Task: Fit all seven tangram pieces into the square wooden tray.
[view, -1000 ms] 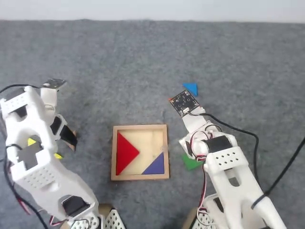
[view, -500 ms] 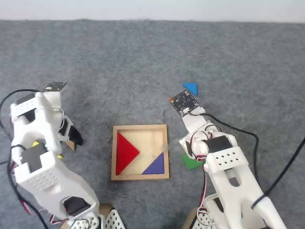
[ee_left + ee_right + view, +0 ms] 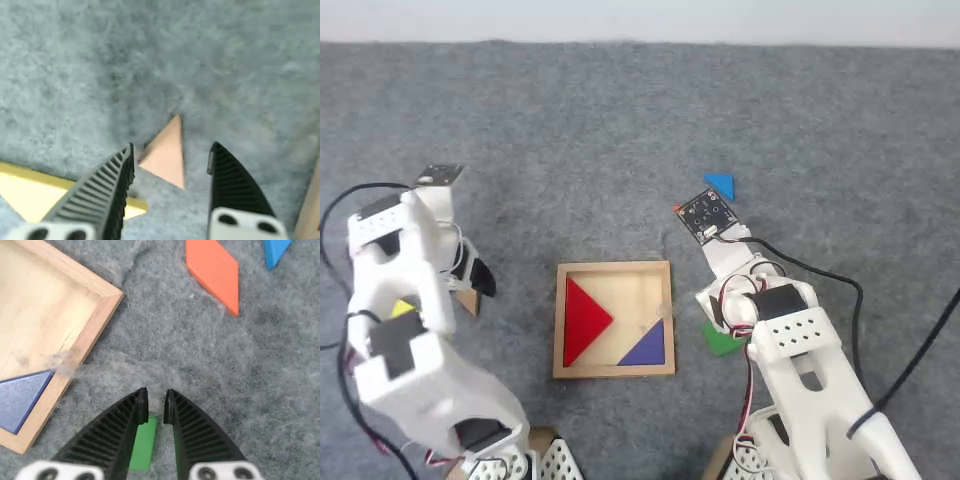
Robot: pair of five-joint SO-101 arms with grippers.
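Note:
The square wooden tray (image 3: 613, 270) holds a red triangle (image 3: 585, 318) and a purple triangle (image 3: 647, 346). Left of the tray, my left gripper (image 3: 473, 284) stands open over a pale tan triangle (image 3: 165, 152), one finger on either side of it (image 3: 172, 147). A yellow piece (image 3: 30, 192) lies beside that triangle. My right gripper (image 3: 155, 391) is shut and empty, just above the carpet to the right of the tray (image 3: 75, 305). A green piece (image 3: 142, 445) lies under its fingers. An orange parallelogram (image 3: 212, 272) and a blue triangle (image 3: 275, 250) lie farther out.
Grey carpet covers the table. In the high view the blue triangle (image 3: 720, 186) lies beyond the right arm's camera board, and the green piece (image 3: 722, 342) sits beside the tray's right edge. The yellow piece (image 3: 400, 308) shows through the left arm.
My left arm has swung toward the tray and brought its open gripper around the tan triangle. The right arm has not moved.

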